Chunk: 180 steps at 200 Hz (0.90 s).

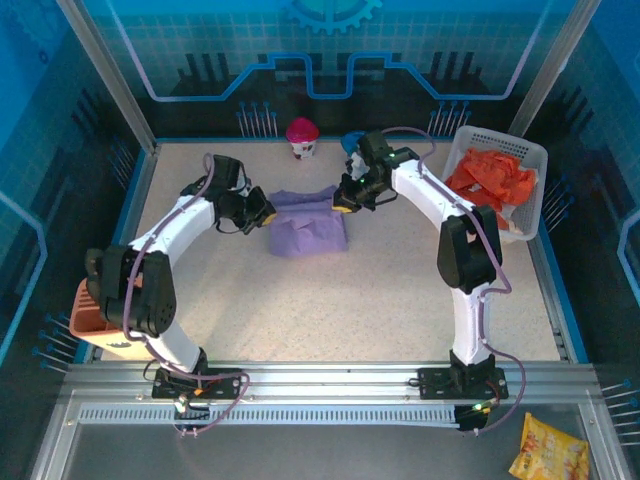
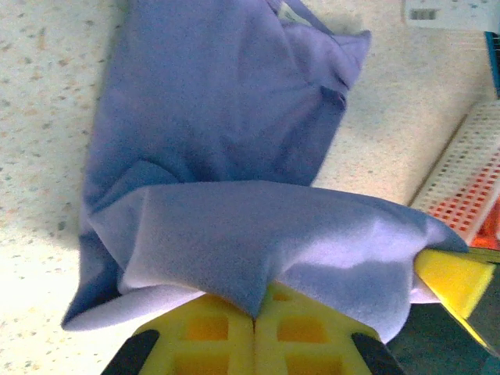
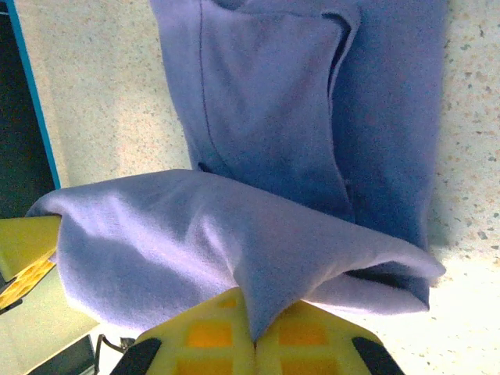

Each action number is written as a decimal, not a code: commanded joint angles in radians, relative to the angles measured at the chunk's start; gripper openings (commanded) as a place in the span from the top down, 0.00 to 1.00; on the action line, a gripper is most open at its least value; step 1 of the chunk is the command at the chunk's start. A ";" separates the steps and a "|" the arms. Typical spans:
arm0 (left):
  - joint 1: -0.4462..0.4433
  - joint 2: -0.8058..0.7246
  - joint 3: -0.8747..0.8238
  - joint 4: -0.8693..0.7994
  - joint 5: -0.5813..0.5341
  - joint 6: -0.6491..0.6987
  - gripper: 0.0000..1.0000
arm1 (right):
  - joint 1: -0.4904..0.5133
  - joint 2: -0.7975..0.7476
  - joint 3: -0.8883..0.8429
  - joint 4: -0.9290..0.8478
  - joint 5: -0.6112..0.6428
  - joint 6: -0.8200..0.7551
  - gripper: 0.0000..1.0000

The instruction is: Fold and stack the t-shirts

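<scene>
The lavender-purple t-shirt (image 1: 308,225) lies partly folded in the middle of the table, and its far edge is lifted off the lower layers. My left gripper (image 1: 262,212) is shut on the left end of that raised edge; its closed yellow fingers (image 2: 203,328) pinch a fold of purple cloth (image 2: 234,234). My right gripper (image 1: 342,203) is shut on the right end, with cloth (image 3: 234,250) pinched between its pads (image 3: 312,332). The edge hangs stretched between the two grippers. Orange-red t-shirts (image 1: 492,180) sit crumpled in the white basket (image 1: 500,143).
A pink cup (image 1: 302,137) and a blue object (image 1: 350,142) stand at the back edge behind the shirt. An orange container (image 1: 88,310) sits by the left arm. A yellow snack bag (image 1: 548,450) lies in front of the front rail. The basket's wall (image 2: 469,172) lies to the right.
</scene>
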State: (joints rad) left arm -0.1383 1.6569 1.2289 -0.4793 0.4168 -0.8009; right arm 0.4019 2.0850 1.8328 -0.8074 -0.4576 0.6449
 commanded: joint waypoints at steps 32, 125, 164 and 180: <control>-0.038 -0.178 -0.133 0.012 0.075 0.028 1.00 | 0.016 -0.219 -0.243 0.054 -0.035 0.002 1.00; -0.356 -0.852 -0.707 -0.047 -0.085 -0.270 1.00 | 0.248 -0.707 -0.945 0.211 0.097 0.176 1.00; -0.566 -1.021 -0.773 -0.124 -0.202 -0.437 1.00 | 0.410 -0.886 -1.106 0.215 0.159 0.340 1.00; -0.607 -1.036 -0.755 -0.162 -0.206 -0.465 1.00 | 0.434 -0.933 -1.109 0.182 0.173 0.373 1.00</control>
State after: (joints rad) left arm -0.6956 0.6464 0.4767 -0.5552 0.2848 -1.1530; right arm 0.8017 1.2266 0.7391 -0.5953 -0.3447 0.9054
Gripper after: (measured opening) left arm 0.053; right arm 0.061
